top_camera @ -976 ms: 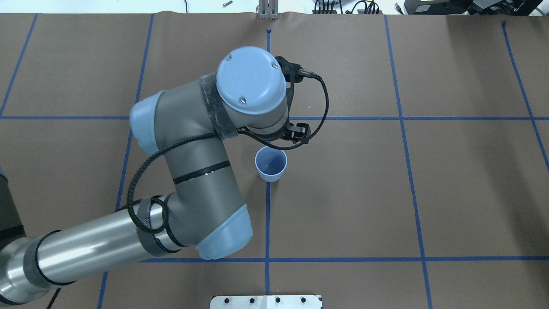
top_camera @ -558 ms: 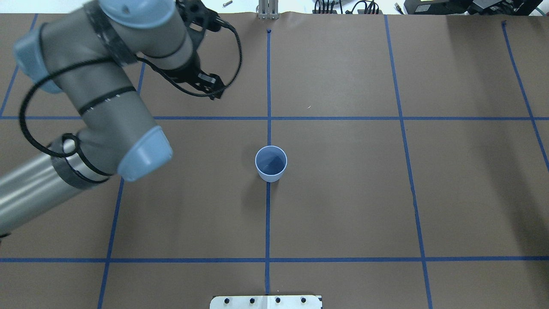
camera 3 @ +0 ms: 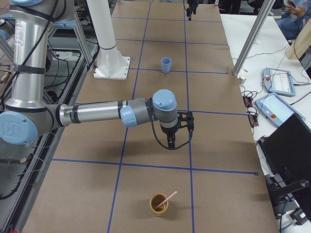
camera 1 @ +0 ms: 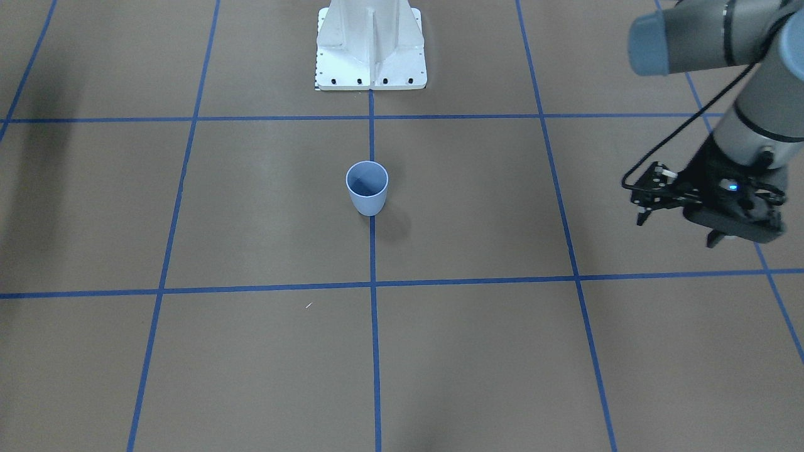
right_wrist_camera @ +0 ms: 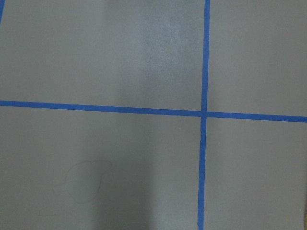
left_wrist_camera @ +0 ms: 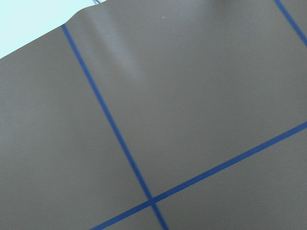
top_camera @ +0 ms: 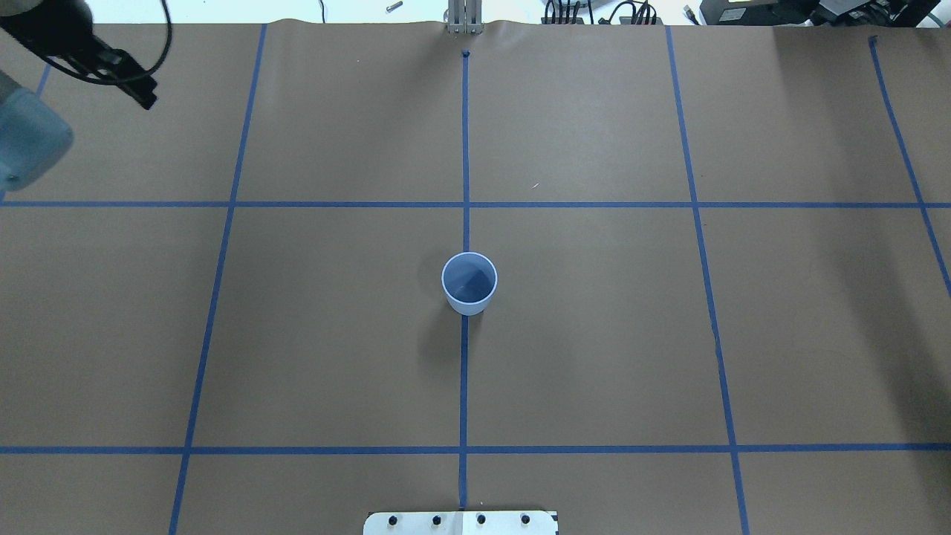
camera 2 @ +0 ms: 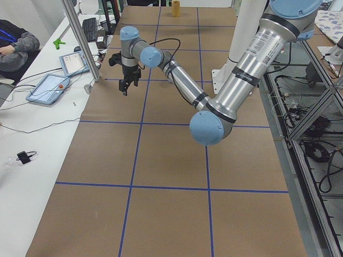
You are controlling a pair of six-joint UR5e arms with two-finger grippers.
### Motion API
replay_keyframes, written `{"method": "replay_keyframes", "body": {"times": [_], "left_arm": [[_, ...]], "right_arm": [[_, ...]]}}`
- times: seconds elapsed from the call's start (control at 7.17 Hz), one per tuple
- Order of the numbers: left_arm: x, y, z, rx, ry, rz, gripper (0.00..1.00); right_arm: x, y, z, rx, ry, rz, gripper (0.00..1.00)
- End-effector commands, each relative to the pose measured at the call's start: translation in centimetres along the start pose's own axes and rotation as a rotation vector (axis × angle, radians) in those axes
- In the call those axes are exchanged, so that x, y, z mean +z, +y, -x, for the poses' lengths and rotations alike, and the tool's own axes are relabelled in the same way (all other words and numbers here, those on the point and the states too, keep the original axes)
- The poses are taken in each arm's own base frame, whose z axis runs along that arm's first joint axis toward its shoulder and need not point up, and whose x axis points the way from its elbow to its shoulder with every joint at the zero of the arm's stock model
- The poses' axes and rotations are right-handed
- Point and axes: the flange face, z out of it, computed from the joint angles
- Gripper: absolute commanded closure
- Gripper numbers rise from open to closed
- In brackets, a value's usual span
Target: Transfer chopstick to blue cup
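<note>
The blue cup [top_camera: 469, 282] stands upright and empty at the table's middle, also in the front view [camera 1: 367, 187] and the right side view [camera 3: 166, 64]. The pink chopstick [camera 3: 168, 198] leans in a brown cup [camera 3: 158, 205] at the table's end on my right. My right gripper [camera 3: 171, 143] points down above the table between the two cups; it is open. My left gripper [camera 1: 716, 235] hangs over the far left part of the table [camera 2: 124, 88], away from both cups and holding nothing. Its fingers are open.
The robot's white base plate [camera 1: 370, 63] sits in front of the blue cup. Tablets [camera 3: 278, 80] and a metal post [camera 3: 248, 43] stand along the operators' edge. The brown cup also shows far off in the left side view [camera 2: 175, 8].
My left arm has swung from just behind the blue cup out to the table's far left corner. The cup has not moved.
</note>
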Motion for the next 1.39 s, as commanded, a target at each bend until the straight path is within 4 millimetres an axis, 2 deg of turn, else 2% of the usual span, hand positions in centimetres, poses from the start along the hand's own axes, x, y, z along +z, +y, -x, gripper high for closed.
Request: {"method": "replay_keyframes", "body": {"times": [0.0, 0.14, 0.28, 0.42, 0.56, 0.7, 0.98, 1.12, 1.25], "left_arm": [[4.2, 6.1, 8.5, -0.102, -0.029, 0.097, 0.02], [3.7, 8.0, 12.1, -0.153, 0.023, 0.063, 0.01], [4.6, 11.0, 17.2, -0.177, 0.049, 0.08, 0.01], [5.6, 14.3, 23.5, -0.119, 0.043, 0.099, 0.01], [5.0, 16.6, 28.2, -0.102, 0.041, 0.098, 0.01], [4.9, 20.3, 31.1, -0.165, 0.041, 0.104, 0.01], [4.5, 21.9, 31.1, -0.209, 0.119, 0.07, 0.01], [4.3, 22.4, 30.6, -0.205, 0.116, 0.067, 0.01], [4.0, 22.4, 30.4, -0.2, 0.116, 0.06, 0.01]], "right_arm": [[0.1, 0.1, -0.1, 0.001, 0.001, 0.003, 0.0], [0.3, 0.2, -0.3, 0.004, 0.002, 0.007, 0.0], [0.5, 0.6, -0.7, -0.003, 0.004, 0.013, 0.0], [0.6, 1.3, -1.2, -0.031, 0.006, 0.021, 0.0], [0.8, 2.5, -2.1, -0.047, 0.009, 0.032, 0.0], [0.7, 3.7, -3.4, -0.058, 0.013, 0.035, 0.0], [0.3, 5.3, -5.2, -0.032, 0.021, 0.038, 0.0], [0.7, 6.5, -5.8, -0.032, 0.023, 0.053, 0.0], [1.3, 8.1, -7.5, -0.101, 0.033, 0.077, 0.0]]}}
